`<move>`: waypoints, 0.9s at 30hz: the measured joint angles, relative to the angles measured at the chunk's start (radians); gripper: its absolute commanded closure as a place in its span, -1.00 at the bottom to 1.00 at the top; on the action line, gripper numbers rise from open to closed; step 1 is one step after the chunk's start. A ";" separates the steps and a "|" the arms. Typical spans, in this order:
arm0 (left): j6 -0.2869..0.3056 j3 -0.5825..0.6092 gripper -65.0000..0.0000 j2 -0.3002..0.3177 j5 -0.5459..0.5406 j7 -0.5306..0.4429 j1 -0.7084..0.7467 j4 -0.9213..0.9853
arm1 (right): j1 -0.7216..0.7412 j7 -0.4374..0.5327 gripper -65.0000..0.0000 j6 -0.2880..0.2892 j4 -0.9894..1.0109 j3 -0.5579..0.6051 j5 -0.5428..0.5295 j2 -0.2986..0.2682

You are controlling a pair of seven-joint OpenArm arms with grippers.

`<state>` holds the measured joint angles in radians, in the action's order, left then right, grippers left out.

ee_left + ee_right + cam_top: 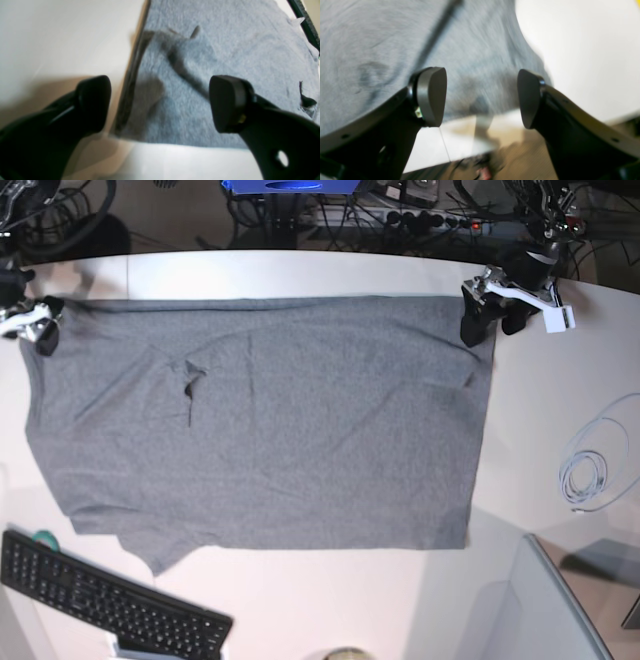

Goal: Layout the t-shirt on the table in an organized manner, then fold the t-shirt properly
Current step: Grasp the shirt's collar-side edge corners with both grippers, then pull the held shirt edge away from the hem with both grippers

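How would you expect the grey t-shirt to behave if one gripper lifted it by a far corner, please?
The t-shirt would probably droop, since it lies limp and creased on the table. It likely drags across that smooth top. One corner alone would probably bunch it.

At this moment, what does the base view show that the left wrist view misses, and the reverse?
Only the base view shows the whole t-shirt spread out, the coiled white cable and the right gripper at the shirt's other far corner. Only the left wrist view shows the left gripper from close up, jaws apart, holding nothing, straddling the cloth's edge. Both show grey cloth on the white table.
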<state>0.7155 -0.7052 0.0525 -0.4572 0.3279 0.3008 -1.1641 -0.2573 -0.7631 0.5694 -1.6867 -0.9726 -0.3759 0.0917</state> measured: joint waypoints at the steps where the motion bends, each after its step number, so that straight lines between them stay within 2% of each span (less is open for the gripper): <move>1: 0.000 0.000 -0.36 0.000 0.004 0.000 0.000 0.002 | 0.000 -0.004 -0.29 0.002 0.031 -0.034 0.005 0.009; 5: -0.005 0.000 0.28 -0.002 0.010 0.019 0.004 0.008 | -0.004 -0.012 -0.29 -0.001 0.112 -0.115 0.013 0.016; 12: -0.008 0.000 1.00 -0.005 0.015 0.038 0.015 0.009 | 0.033 0.009 -0.29 -0.002 0.240 -0.126 0.008 0.004; 23: -0.019 0.000 1.00 -0.010 0.046 0.080 0.051 -0.081 | 0.136 0.021 -0.27 -0.002 0.441 -0.175 -0.010 -0.104; 27: -0.019 0.002 1.00 -0.011 0.046 0.080 0.046 -0.081 | 0.151 0.018 -0.26 -0.001 0.445 -0.173 -0.002 -0.108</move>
<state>0.6960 -0.7029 0.0418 -0.4110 0.4084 0.3466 -1.2453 -0.1062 -0.7456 0.5682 -1.2415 -1.1454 -0.3782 -0.0158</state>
